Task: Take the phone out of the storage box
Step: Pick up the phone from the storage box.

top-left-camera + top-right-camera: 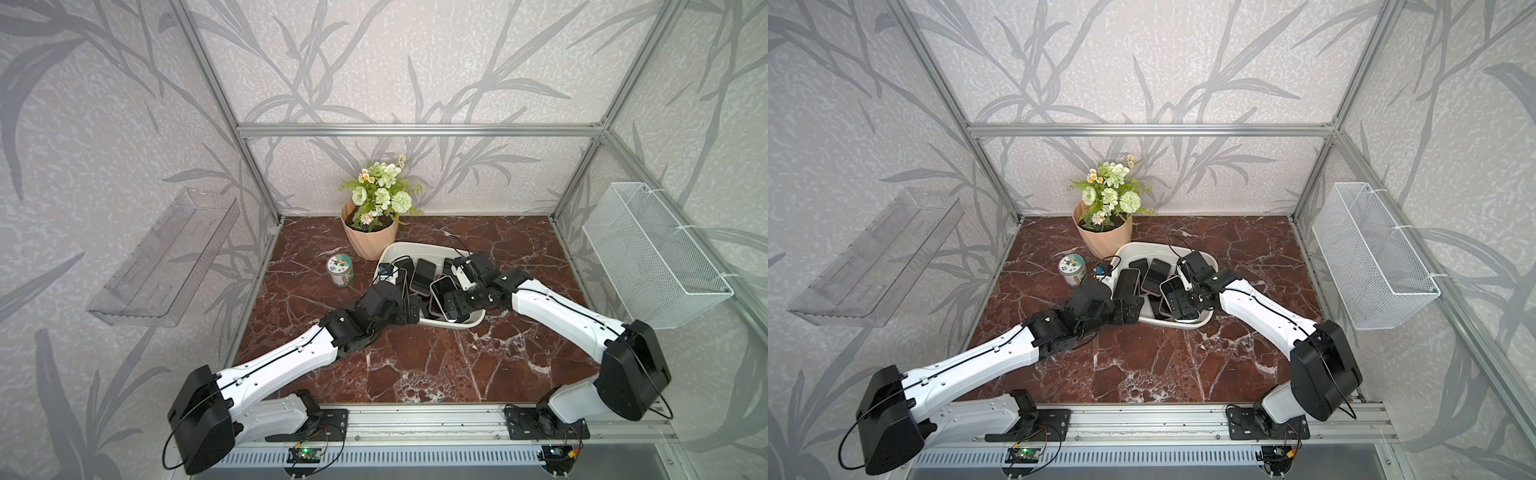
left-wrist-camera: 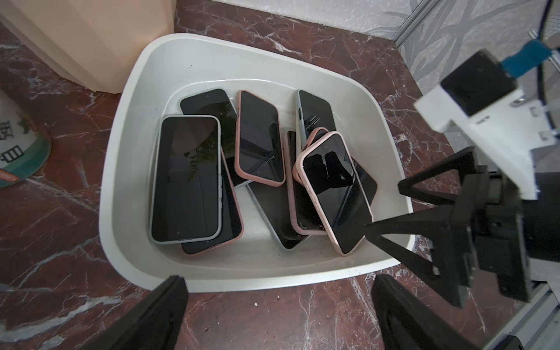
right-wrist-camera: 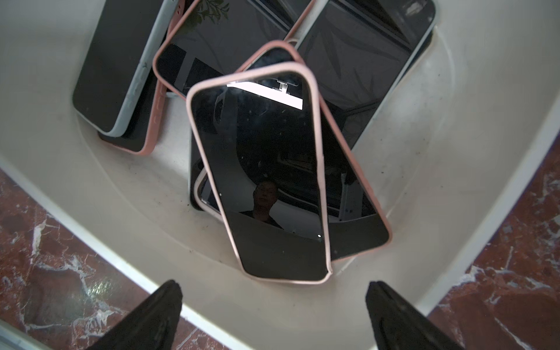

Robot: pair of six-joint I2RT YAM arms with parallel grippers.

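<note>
- A clear tray (image 1: 162,266) hangs on the left wall, well apart from everything else
- A small jar (image 1: 340,272) with a printed lid stands on the red marble surface (image 1: 415,365), near the storage box's left side
- A peach pot of flowers (image 1: 370,239) stands just beside the box's far left corner
- The left fingers (image 2: 163,312) are spread wide and empty, over the surface just outside the box's near rim
- The storage box (image 1: 419,248) sits mid-surface and holds a loose pile of phones (image 2: 188,178), screens up
- A pink-cased phone (image 3: 266,181) lies tilted on top of the pile, at the box's right end
- The right fingers (image 3: 151,315) are spread wide and grip nothing, poised over the box's rim close to that phone's end
- A white wire basket (image 1: 656,253) hangs on the right wall
</note>
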